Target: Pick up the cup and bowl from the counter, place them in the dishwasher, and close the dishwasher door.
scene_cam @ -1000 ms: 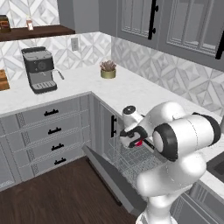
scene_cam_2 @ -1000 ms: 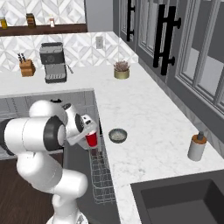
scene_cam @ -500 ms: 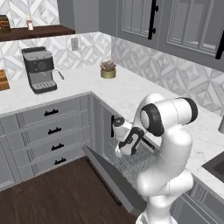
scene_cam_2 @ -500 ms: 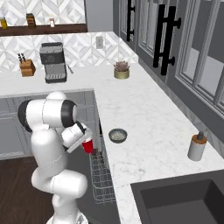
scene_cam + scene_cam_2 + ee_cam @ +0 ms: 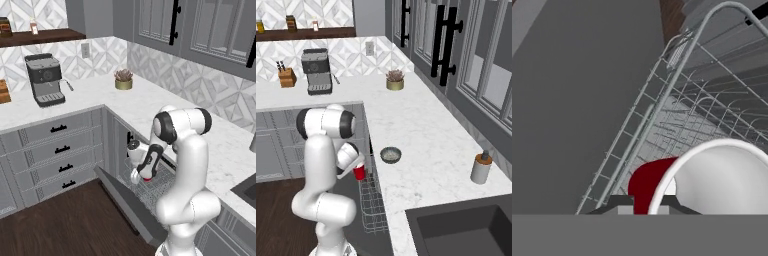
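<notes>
My gripper (image 5: 355, 168) is shut on the red cup (image 5: 359, 173), holding it tilted just above the dishwasher's wire rack (image 5: 374, 204). In the left base view the gripper (image 5: 141, 174) and cup (image 5: 146, 178) hang over the rack (image 5: 159, 187), above the dropped-open dishwasher door (image 5: 126, 205). In the hand view the cup (image 5: 646, 186) shows its white inside, with the rack (image 5: 677, 100) and the door's dark inner face (image 5: 572, 100) beyond it. The grey bowl (image 5: 390, 154) sits on the white counter (image 5: 426, 135), right of the rack.
A steel soap dispenser (image 5: 480, 168) stands near the dark sink (image 5: 466, 230). A yellow plant pot (image 5: 395, 81), a coffee machine (image 5: 317, 71) and a knife block (image 5: 287, 76) stand along the back wall. Grey drawers (image 5: 57, 150) lie left of the open door.
The arm has swung down and out from the counter edge, carrying the cup lower over the rack. The bowl has not moved.
</notes>
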